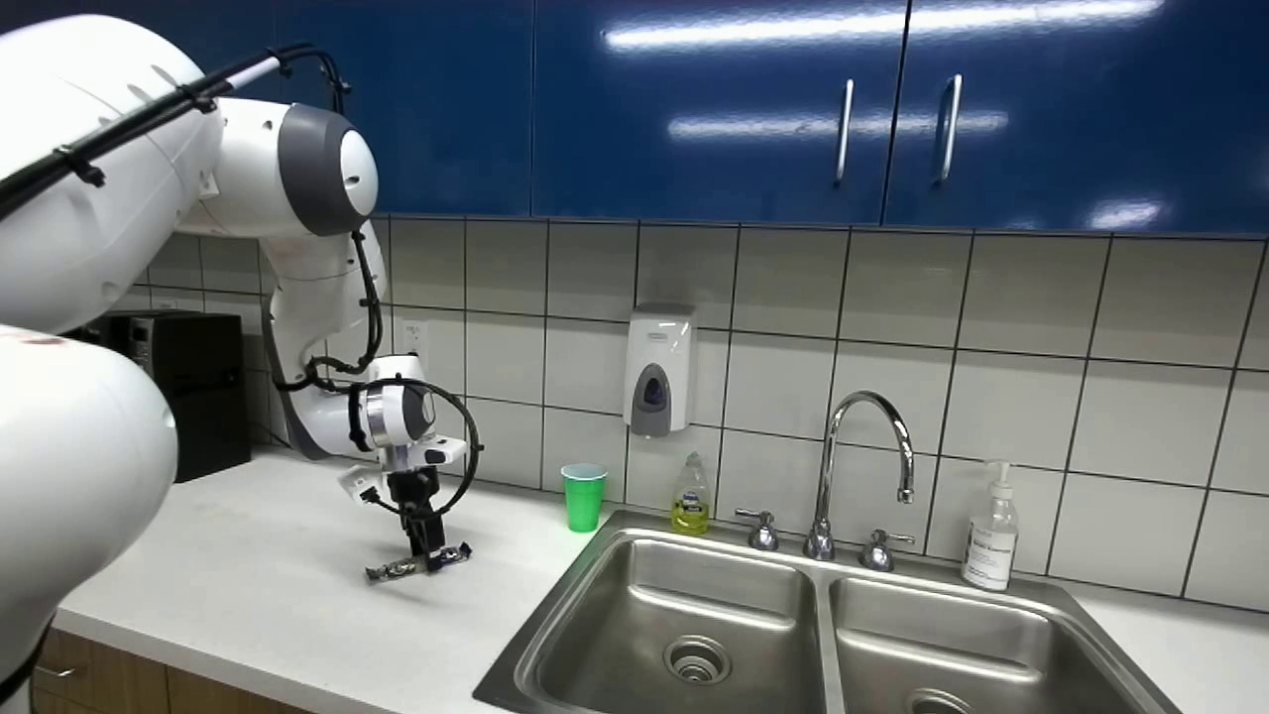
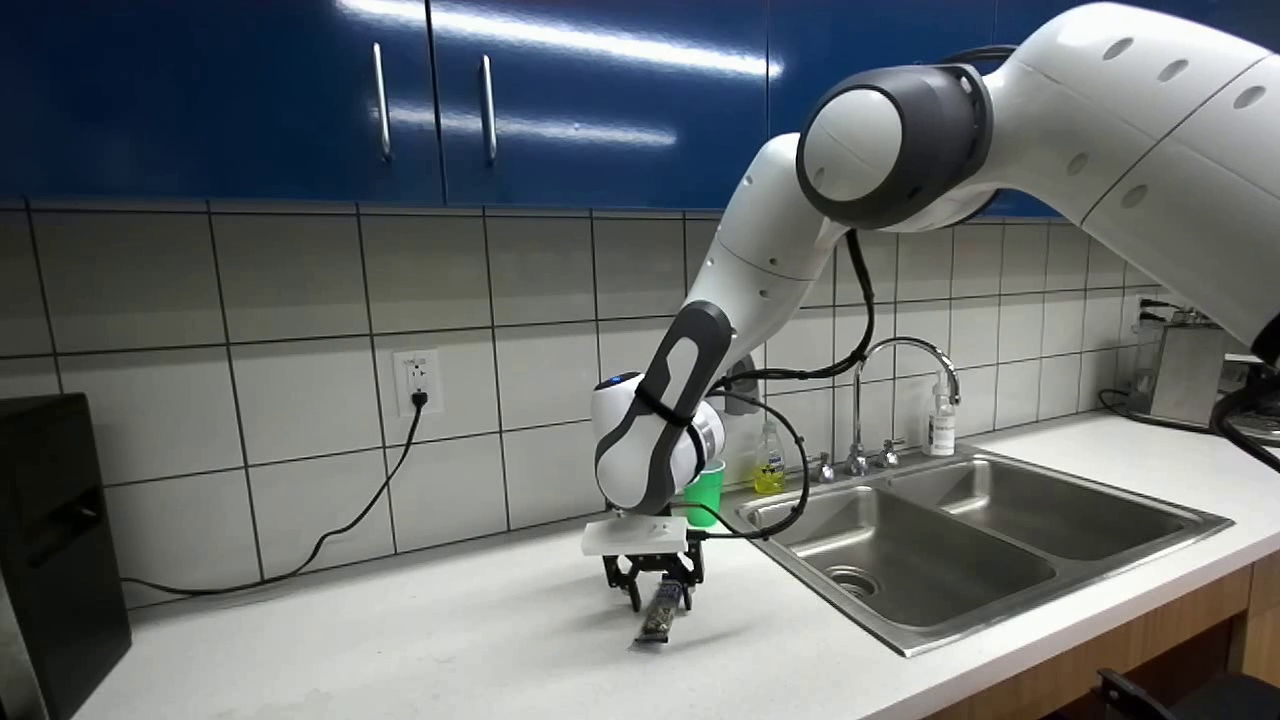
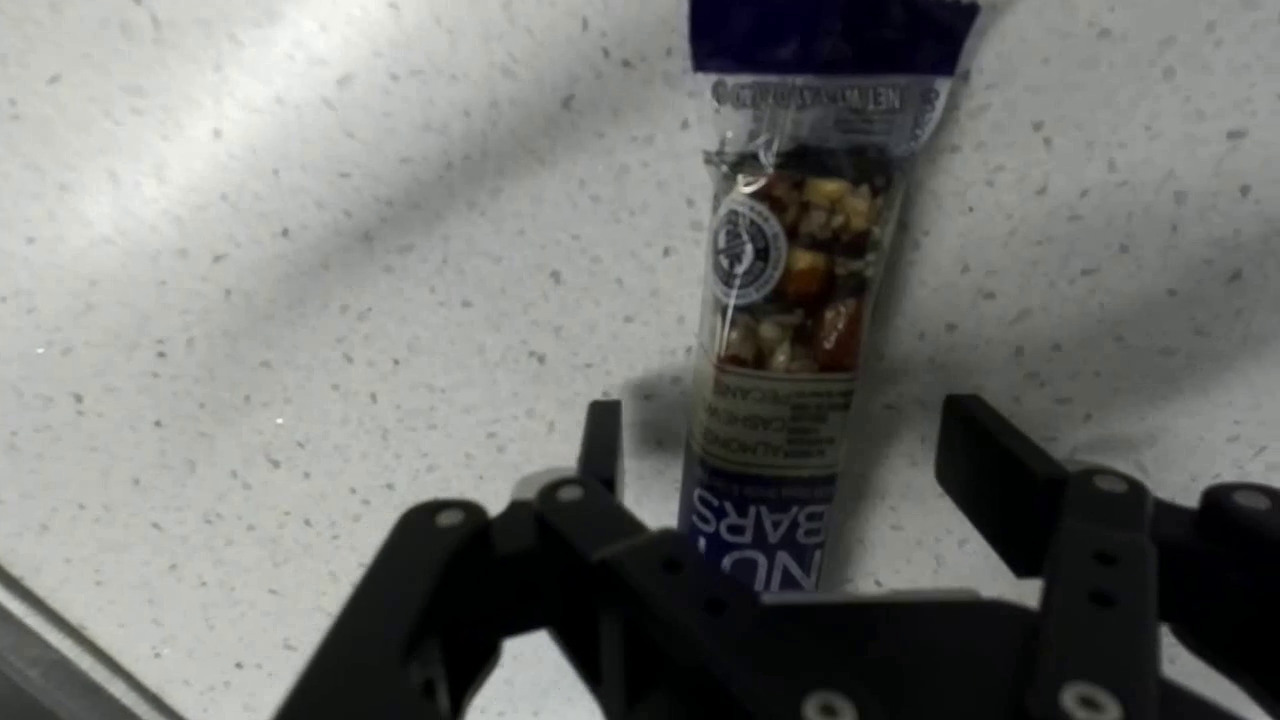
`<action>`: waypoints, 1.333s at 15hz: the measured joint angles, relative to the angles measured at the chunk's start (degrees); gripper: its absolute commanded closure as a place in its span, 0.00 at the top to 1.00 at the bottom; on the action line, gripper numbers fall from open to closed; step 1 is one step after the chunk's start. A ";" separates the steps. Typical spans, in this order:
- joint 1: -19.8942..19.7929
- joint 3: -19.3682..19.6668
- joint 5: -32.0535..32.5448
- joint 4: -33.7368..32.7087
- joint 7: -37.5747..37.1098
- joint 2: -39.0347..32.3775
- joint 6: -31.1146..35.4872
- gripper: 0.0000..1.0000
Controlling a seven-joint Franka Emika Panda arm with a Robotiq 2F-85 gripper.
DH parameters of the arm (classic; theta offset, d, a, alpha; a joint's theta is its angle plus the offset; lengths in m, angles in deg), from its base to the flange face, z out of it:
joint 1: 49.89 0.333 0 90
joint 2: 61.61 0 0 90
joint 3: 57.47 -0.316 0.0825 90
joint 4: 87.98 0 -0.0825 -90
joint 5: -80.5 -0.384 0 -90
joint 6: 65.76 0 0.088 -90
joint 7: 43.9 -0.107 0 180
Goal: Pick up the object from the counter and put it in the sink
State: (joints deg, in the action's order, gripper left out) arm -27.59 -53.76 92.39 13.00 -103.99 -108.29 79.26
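Observation:
The object is a thin wrapped nut bar, dark blue at its ends with a clear middle. It lies on the white counter (image 1: 248, 555) in both exterior views, as the bar (image 1: 395, 569) and the bar (image 2: 657, 622). In the wrist view the bar (image 3: 790, 270) runs up from between the jaws. My gripper (image 1: 428, 563) is low over it; its fingers also show in an exterior view (image 2: 661, 602). In the wrist view the gripper (image 3: 785, 450) is open, one finger each side of the bar, with gaps. The bar's near end is hidden. The steel double sink (image 1: 570, 600) is beside the counter area.
A green cup (image 1: 583, 499) and a yellow dish soap bottle (image 1: 690, 506) stand behind the sink's near corner. A chrome faucet (image 1: 828, 476) and pump bottle (image 1: 991, 545) stand at the sink's back. A black box (image 2: 60, 540) with a cord (image 2: 340, 535) stands at the counter's far end.

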 measured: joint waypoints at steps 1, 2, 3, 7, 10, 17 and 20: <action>0.09 0.00 -0.15 -0.34 0.00 -0.10 -0.05 0.40; 0.18 0.00 -0.27 -0.64 0.00 -0.16 -0.09 0.34; 0.27 0.00 -0.30 -0.88 0.00 -0.21 -0.11 0.25; 0.41 0.00 -0.32 -1.54 0.00 -0.24 -0.58 0.08; 0.41 0.00 -0.32 -1.78 0.00 -0.35 -0.95 0.08; 0.46 1.19 -0.32 -1.72 0.00 0.31 -1.65 0.08; 0.91 2.33 -0.25 -0.51 0.00 2.37 -1.65 0.08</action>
State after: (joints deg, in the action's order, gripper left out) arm -26.68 -51.42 92.14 12.49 -103.99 -105.92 77.61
